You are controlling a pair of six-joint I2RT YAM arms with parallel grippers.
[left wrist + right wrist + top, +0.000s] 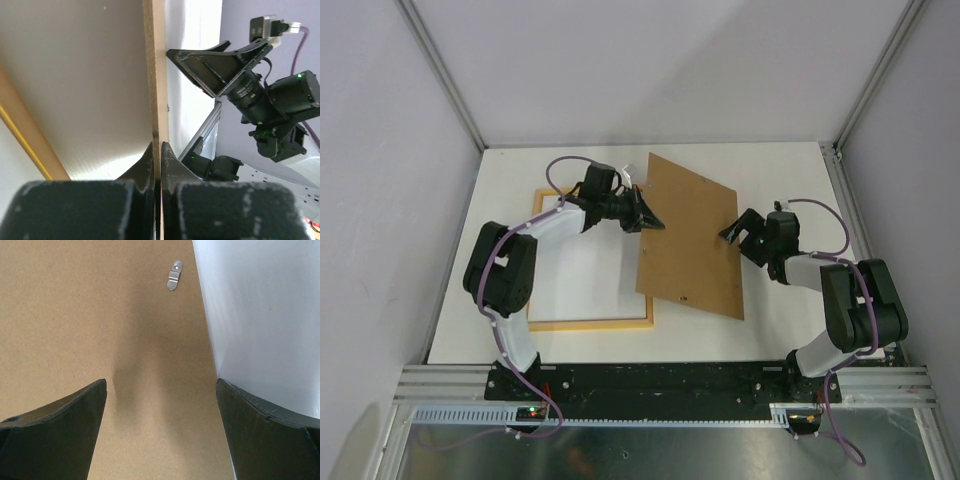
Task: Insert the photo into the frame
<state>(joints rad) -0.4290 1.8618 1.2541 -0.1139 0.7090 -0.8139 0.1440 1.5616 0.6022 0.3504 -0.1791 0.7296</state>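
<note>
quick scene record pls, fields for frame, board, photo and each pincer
frame: flat on the table, left side, pale wood showing
backing board: brown, overlaps the frame's right edge
photo: printed side not visible in any view
left pincer: shut on the backing board's left edge
right pincer: open, over the board's right edge

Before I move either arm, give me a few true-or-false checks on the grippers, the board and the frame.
1. The left gripper is shut on the edge of the board. True.
2. The right gripper grips the board. False: it is open, above the board's right edge.
3. The board sits square in the frame. False: it lies skewed, overlapping only the frame's right side.
4. A metal tab shows on the board. True.
</note>
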